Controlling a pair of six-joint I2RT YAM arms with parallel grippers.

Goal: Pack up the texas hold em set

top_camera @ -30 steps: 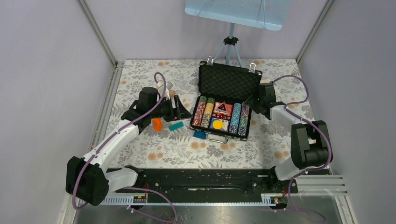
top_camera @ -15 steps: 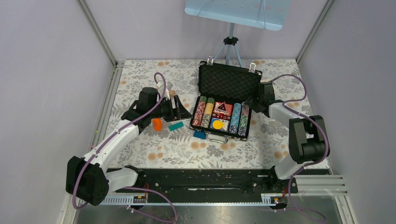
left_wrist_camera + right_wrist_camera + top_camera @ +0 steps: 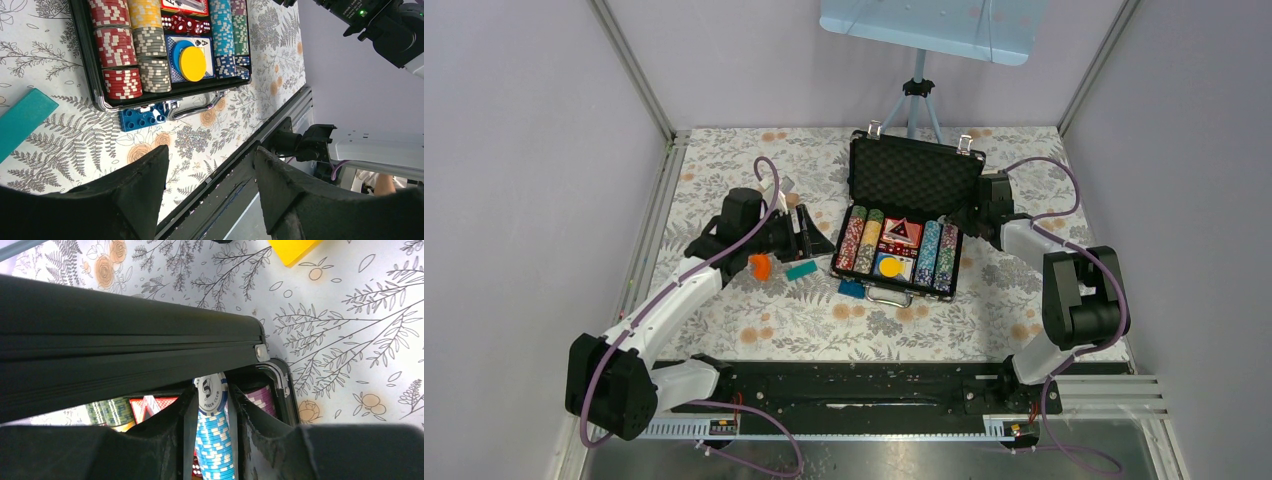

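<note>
The texas hold em set is a black case (image 3: 965, 203) lying open mid-table, foam-lined lid (image 3: 914, 176) upright at the back. Rows of chips, red dice (image 3: 182, 23) and a yellow disc (image 3: 889, 266) (image 3: 192, 64) fill its tray. My right gripper (image 3: 972, 214) sits at the case's right rear corner under the lid edge (image 3: 130, 330). Its jaws are narrow, and the blue chip row (image 3: 215, 440) shows in the gap of the right gripper (image 3: 214, 390); contact is unclear. My left gripper (image 3: 808, 230) (image 3: 210, 155) hovers open and empty left of the case.
A blue brick (image 3: 851, 288) (image 3: 141, 117) lies against the case's front handle. A teal brick (image 3: 801, 269) (image 3: 20, 122) and an orange piece (image 3: 760, 266) lie near the left gripper. A yellow brick (image 3: 295, 247) lies beyond the lid. A tripod (image 3: 917, 95) stands on the table's rear edge.
My right gripper's jaws have narrowed and that arm's elbow has shifted slightly left. The left arm and the case have not moved.
</note>
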